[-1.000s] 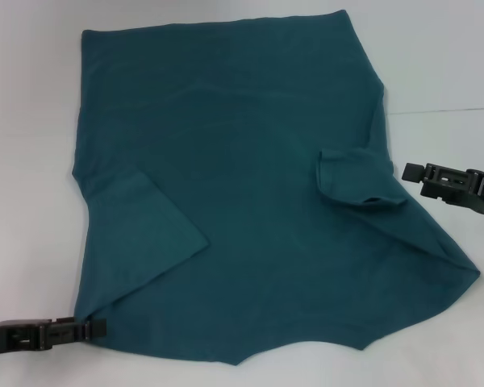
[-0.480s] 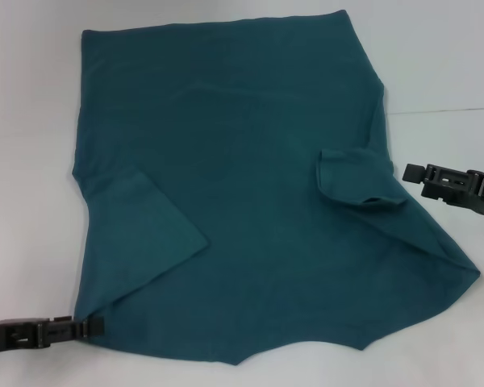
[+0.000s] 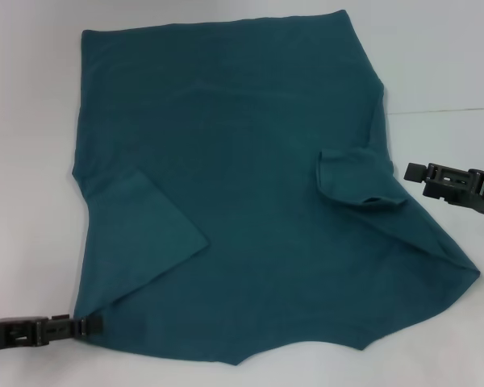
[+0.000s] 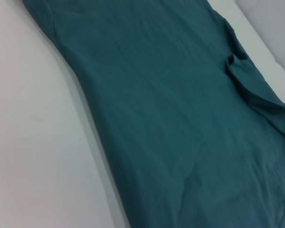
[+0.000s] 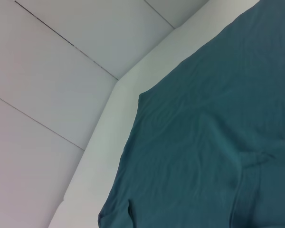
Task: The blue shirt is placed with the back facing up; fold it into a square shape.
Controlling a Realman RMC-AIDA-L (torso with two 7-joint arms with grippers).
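Note:
The blue shirt (image 3: 242,185) lies spread flat on the white table (image 3: 28,161), plain side up. Its left sleeve (image 3: 145,230) is folded inward onto the body. The right sleeve (image 3: 353,179) is folded in too and bunched into a small loop. My left gripper (image 3: 95,325) sits low at the shirt's near-left corner, its tip at the shoulder edge. Just off the shirt's right edge, level with the bunched sleeve, is my right gripper (image 3: 411,172), with a narrow strip of table between them. The left wrist view shows the shirt (image 4: 180,118) running away along the table, and the right wrist view shows its far part (image 5: 209,142).
White table surface surrounds the cloth on the left and right. A seam in the table top (image 3: 444,110) runs behind the right gripper. Pale floor tiles (image 5: 47,71) lie beyond the table edge (image 5: 104,123) in the right wrist view.
My left gripper has barely moved and is still at the shirt's corner. The right gripper has stayed in place. The shirt has not moved.

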